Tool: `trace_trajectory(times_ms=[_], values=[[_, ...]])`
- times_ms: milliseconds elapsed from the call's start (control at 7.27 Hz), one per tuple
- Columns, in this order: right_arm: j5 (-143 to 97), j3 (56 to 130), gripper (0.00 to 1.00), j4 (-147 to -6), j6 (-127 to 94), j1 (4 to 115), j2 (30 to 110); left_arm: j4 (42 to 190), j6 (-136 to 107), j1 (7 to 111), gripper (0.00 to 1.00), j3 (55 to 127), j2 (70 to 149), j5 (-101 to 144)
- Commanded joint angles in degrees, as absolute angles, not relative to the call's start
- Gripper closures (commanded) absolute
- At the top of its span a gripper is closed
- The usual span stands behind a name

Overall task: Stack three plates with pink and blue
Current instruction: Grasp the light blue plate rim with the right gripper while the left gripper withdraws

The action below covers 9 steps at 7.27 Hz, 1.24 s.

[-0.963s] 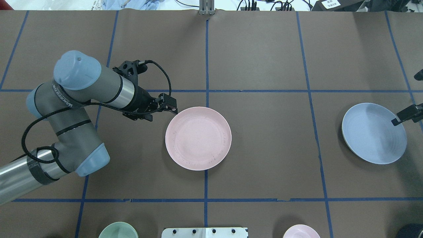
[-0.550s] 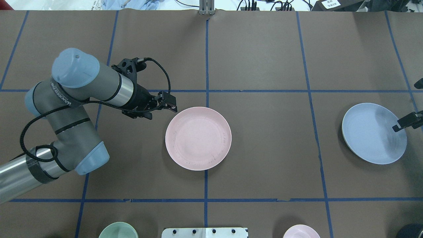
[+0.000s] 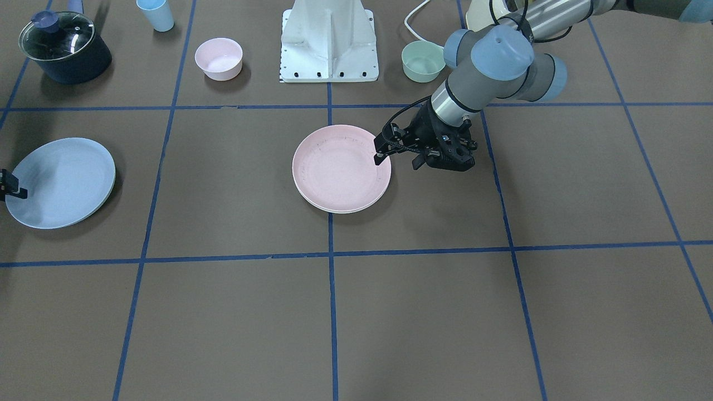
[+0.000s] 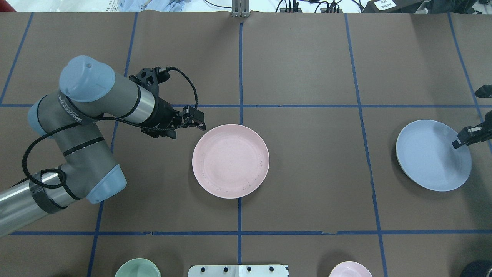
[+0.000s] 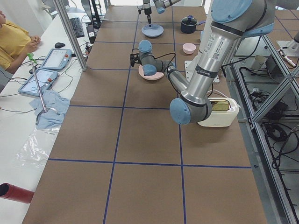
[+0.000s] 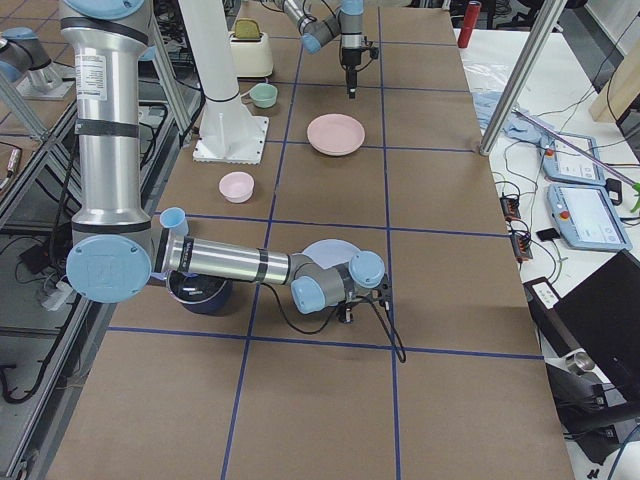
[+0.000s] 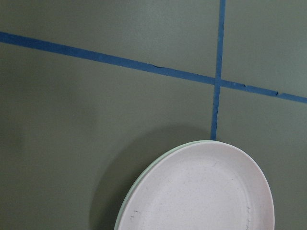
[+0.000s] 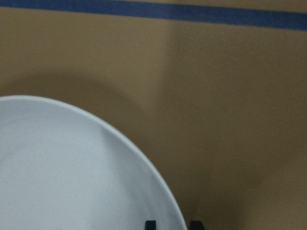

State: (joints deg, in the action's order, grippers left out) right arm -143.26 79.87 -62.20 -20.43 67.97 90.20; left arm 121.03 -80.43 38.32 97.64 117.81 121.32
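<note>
In the front-facing view the pale pink plate [image 3: 340,167] lies at the middle of the surface [image 3: 557,312] on the pale green plate [image 3: 337,211], whose rim shows only along the near edge. We read this as two of the three stacked, in a spot both arms can reach. The left gripper [image 3: 379,160] hangs just beside the pink plate's right rim and holds nothing; it is spread wide open. At the far left the light blue plate [image 3: 58,184] sits well apart, with the right gripper [image 3: 16,192] on its left rim. In the overhead view the left arm is folded at the elbow, with its wrist pointing at the stack. The blue plate still lies on the surface, yet to be carried over. From the exterior left view the near arm's wrist hides most of the stack. From the exterior right view the right arm stretches low along the surface, its wrist at the blue plate. The left wrist view shows the stacked pair and none of that gripper. In the right wrist view the fingertips [image 8: 150,224] straddle the blue rim, one inside and one outside, which we judge to be closing on it.
</note>
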Motion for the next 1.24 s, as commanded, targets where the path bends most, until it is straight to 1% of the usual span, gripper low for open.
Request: trace_trajectory(times_ms=[0, 275, 550, 688, 826, 963, 1101], values=[[-146.1, 84.4, 1.0, -62.1, -23.7, 68.2, 90.5, 121.0, -80.4, 38.3, 0.01, 97.7, 117.9, 121.3], [-147.6, 91.5, 1.0, -61.5, -35.4, 67.9, 91.6, 121.0, -80.4, 38.5, 0.01, 98.3, 117.6, 121.5], [-147.6, 97.2, 1.0, -61.5, -47.3, 65.0, 89.2, 121.1, -79.6, 40.2, 0.01, 99.2, 116.3, 121.7], [-146.9, 97.2, 1.0, -61.3, -56.0, 60.2, 84.1, 121.4, -79.1, 40.9, 0.01, 99.3, 114.8, 121.8], [-143.5, 97.4, 1.0, -59.5, -66.9, 54.2, 78.0, 121.0, -73.7, 43.4, 0.01, 98.8, 114.4, 121.8], [-135.5, 99.6, 1.0, -57.8, -80.1, 47.1, 74.1, 120.9, -70.8, 45.2, 0.01, 98.5, 113.0, 121.9], [-127.8, 101.1, 1.0, -57.7, -88.8, 38.8, 69.8, 121.0, -69.3, 46.5, 0.01, 98.5, 112.3, 122.0]])
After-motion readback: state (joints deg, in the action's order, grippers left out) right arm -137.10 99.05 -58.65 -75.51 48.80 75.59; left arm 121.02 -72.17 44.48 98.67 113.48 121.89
